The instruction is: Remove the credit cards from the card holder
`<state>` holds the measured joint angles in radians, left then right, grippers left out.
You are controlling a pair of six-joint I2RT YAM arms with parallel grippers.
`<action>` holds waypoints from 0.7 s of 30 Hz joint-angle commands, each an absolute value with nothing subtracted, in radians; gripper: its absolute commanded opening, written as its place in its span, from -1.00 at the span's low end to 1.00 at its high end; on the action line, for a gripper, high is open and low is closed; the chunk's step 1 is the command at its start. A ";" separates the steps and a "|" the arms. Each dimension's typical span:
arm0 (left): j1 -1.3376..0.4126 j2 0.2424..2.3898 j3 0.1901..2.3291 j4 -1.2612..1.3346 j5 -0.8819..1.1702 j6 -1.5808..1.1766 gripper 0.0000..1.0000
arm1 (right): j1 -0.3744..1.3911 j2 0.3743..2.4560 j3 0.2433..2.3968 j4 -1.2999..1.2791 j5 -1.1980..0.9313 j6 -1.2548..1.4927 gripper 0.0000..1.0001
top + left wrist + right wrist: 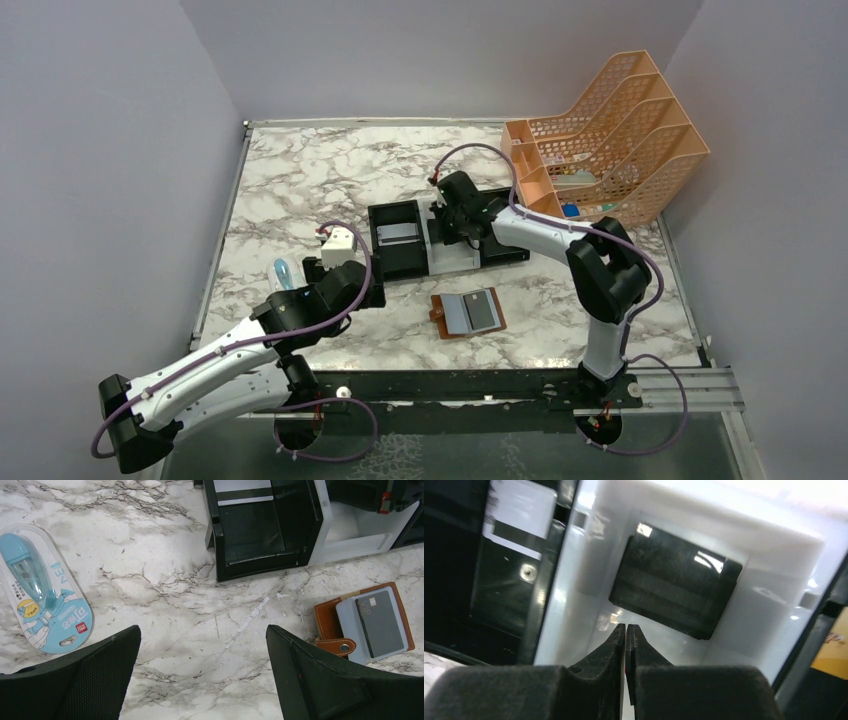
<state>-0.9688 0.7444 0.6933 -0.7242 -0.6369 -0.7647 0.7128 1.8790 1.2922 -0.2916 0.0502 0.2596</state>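
Nearest us, the left gripper (pixel 202 632) hangs over the marble table (pixel 165 555), fingers spread wide and holding nothing. A correction tape pack (pixel 45 595) lies to its left. We judge that it is waiting clear of the work.

Off to its right the card holder (pixel 327 617) lies open and flat, pale pockets up, so a card can slide out sideways. A dark grey credit card (pixel 380 622) sits in its pocket, so the task is not finished.

Farther on stands the three-compartment tray (pixel 574 580). The right gripper (pixel 626 630) points into its white middle bay, fingers pressed together on nothing, tips just short of a black card (pixel 674 590). A gold-tan sliver (pixel 831 652) shows in the next bay; we cannot tell whether it is another card.

An orange file rack (pixel 610 130) stands at the far corner.
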 commanded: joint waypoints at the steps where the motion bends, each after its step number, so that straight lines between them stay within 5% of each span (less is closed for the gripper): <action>1: -0.968 0.743 0.699 -0.727 -0.652 -0.764 0.98 | 0.715 1.929 1.335 -0.370 0.088 0.318 -0.90; 21: -0.968 0.746 0.698 -0.727 -0.658 -0.766 0.98 | 0.727 2.047 1.405 -0.362 0.214 0.310 -0.90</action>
